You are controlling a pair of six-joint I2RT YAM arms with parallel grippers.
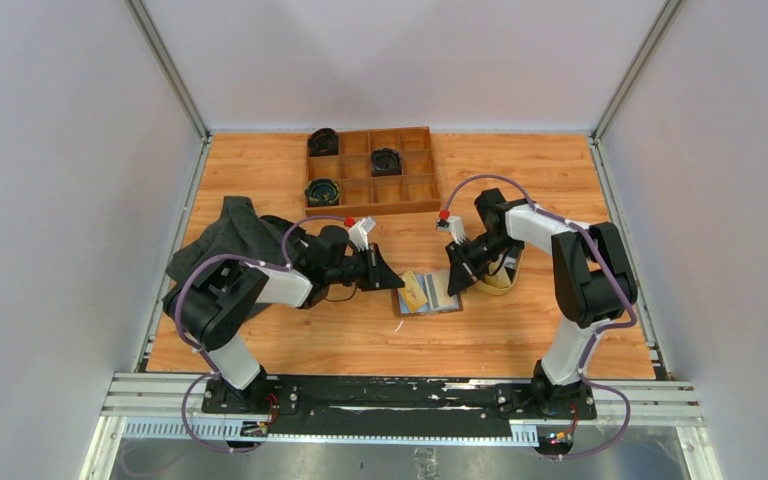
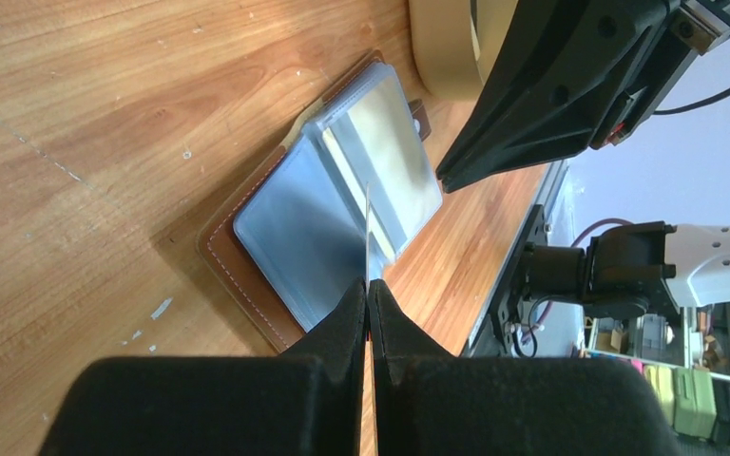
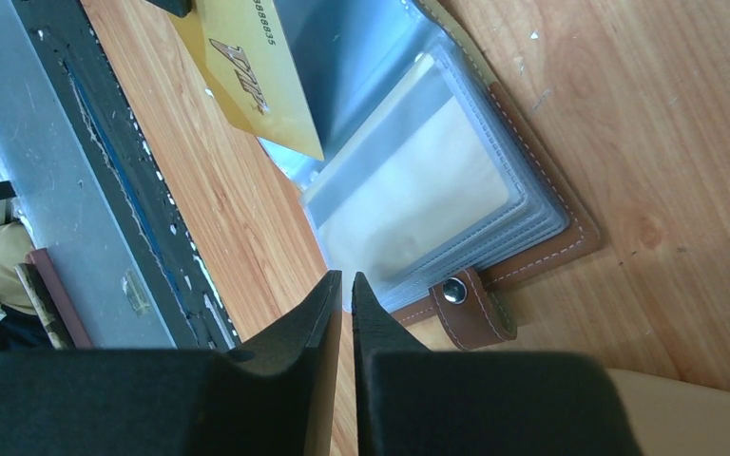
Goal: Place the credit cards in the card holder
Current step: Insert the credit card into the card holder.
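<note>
Left gripper (image 2: pixel 369 285) clamps card (image 3: pixel 257 85) by one edge: thin, likely stiff, slick; holder (image 3: pixel 532 247) open toward tabletop's (image 1: pixel 260 340) near edge; right gripper (image 3: pixel 342 277) nearly together, hold unclear.

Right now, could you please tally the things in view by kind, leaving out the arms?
Wooden tray: 1
Black coils: 3
Dark cloth: 1
Brown wallet: 1
Gold card: 1
Tan dish: 1
Total: 8
Dish contents hidden.

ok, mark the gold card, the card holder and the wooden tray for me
gold card (image 3: pixel 252 81), right wrist view, on its printed face.
card holder (image 3: pixel 418 195), right wrist view, on the top clear sleeve.
wooden tray (image 1: pixel 418 165), top external view, on a bare right-side compartment.
</note>
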